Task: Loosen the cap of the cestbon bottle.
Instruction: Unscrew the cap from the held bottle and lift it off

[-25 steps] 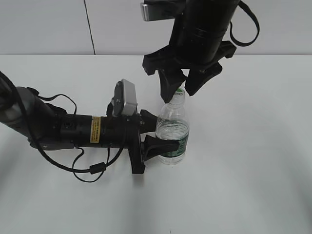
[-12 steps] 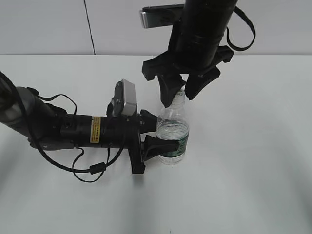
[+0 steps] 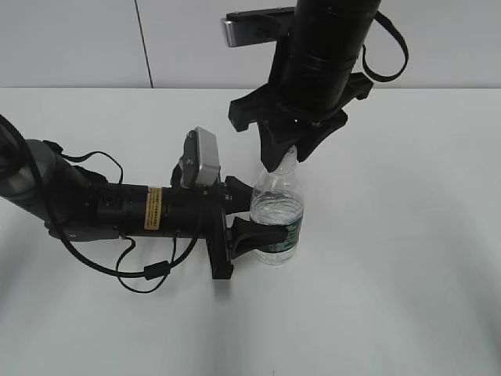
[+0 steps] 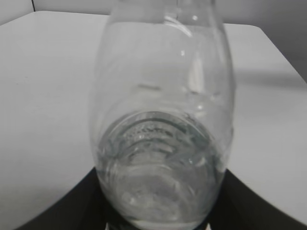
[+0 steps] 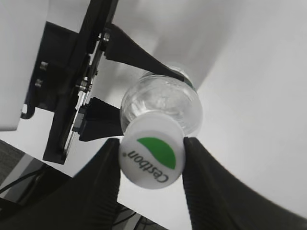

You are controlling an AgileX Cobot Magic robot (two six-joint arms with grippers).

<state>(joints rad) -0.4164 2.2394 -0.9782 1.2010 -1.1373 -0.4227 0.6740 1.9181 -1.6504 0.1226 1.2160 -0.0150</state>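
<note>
The cestbon bottle [image 3: 276, 213] stands upright on the white table, clear with a dark green label band. My left gripper [image 3: 258, 215] is shut on its lower body from the left; in the left wrist view the bottle [image 4: 160, 120] fills the frame between the black fingers [image 4: 158, 211]. My right gripper [image 3: 288, 153] comes down from above and is shut on the cap [image 5: 152, 156], white with a green half-circle and "Cestbon" lettering, a finger touching each side [image 5: 152, 165]. In the exterior view the cap is hidden by the fingers.
The white table [image 3: 391, 274] spreads all round the bottle. A grey wall runs along the back. The left arm [image 3: 117, 207] lies across the table's left, with a loose black cable [image 3: 149, 270] under it.
My right gripper has come down a little and closed its fingers onto the cap. The left gripper and the bottle have not moved.
</note>
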